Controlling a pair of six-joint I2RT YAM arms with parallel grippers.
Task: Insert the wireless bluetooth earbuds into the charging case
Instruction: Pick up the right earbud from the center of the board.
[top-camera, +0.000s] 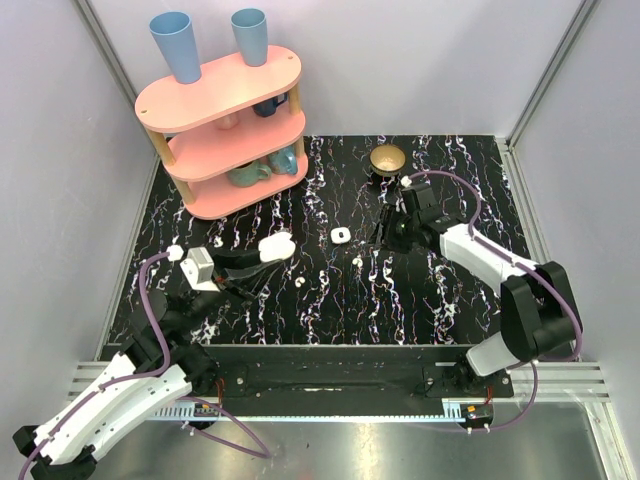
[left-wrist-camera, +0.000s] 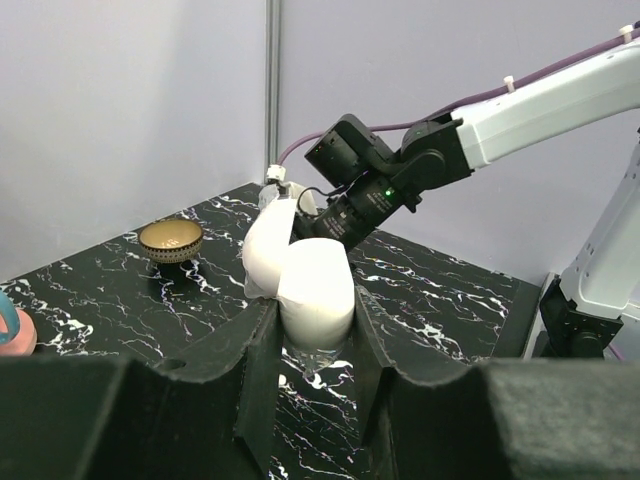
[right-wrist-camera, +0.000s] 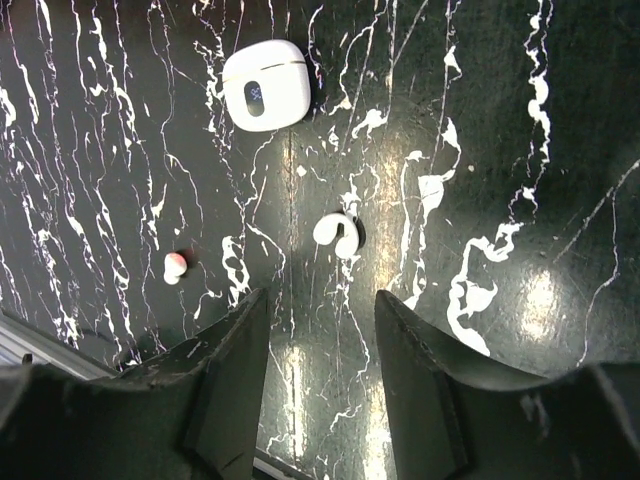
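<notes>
The charging case (left-wrist-camera: 312, 290) is white and glossy, hinged open in two halves, and my left gripper (left-wrist-camera: 312, 312) is shut on its lower half just above the table. From above, the case (top-camera: 276, 246) is left of centre at the left gripper (top-camera: 258, 256). One curved white earbud (right-wrist-camera: 338, 235) lies on the black marbled table just beyond my right gripper (right-wrist-camera: 320, 305), whose jaws stand apart with only bare table between them. A second earbud (right-wrist-camera: 175, 266) with a pinkish tip lies further left. From above, the earbuds (top-camera: 357, 258) (top-camera: 301, 282) sit mid-table, the right gripper (top-camera: 385, 238) beside the nearer one.
A small white rounded-square gadget (right-wrist-camera: 265, 85) (top-camera: 341, 235) lies beyond the earbuds. A gold bowl (top-camera: 387, 158) (left-wrist-camera: 170, 240) stands at the back right. A pink three-tier shelf (top-camera: 222, 130) with cups fills the back left, two blue cups (top-camera: 178, 45) on top.
</notes>
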